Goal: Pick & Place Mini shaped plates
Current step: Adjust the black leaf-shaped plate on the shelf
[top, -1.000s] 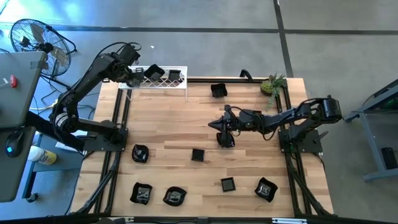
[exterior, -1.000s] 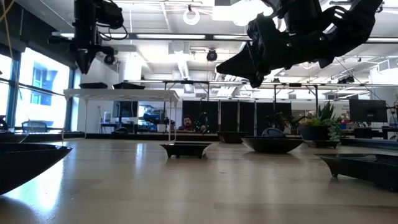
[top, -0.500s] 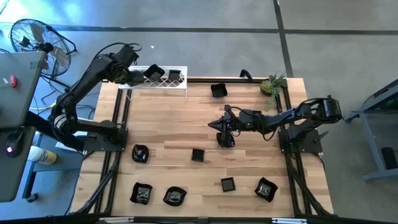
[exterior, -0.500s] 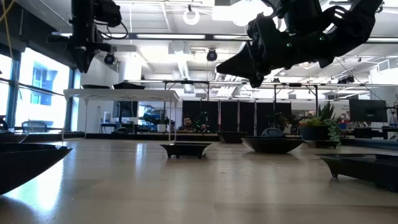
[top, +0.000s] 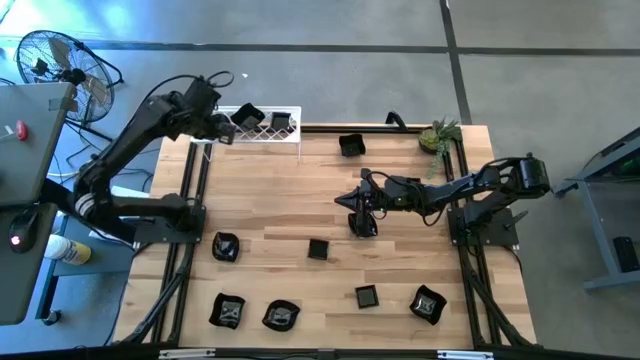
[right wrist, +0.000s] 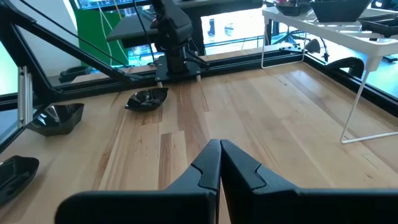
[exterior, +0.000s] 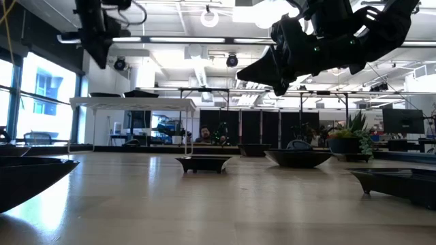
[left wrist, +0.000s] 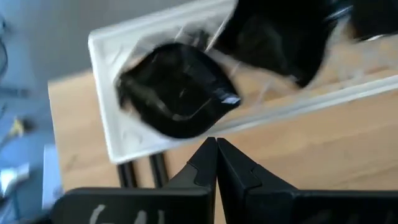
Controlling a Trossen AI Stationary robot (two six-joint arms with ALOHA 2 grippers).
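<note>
The pale wooden slatted surface (top: 300,200) carried small glossy black plates (top: 318,249). Both hands were pressed together: left hand (top: 226,135) by the white wire-mesh rack (top: 262,135), right hand (top: 343,199) mid-surface. Grey concrete floor (top: 330,60) lay beyond.

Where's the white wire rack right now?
High view: the white rack sits at the table's far left corner, holding three black plates, beside the left gripper.
</note>
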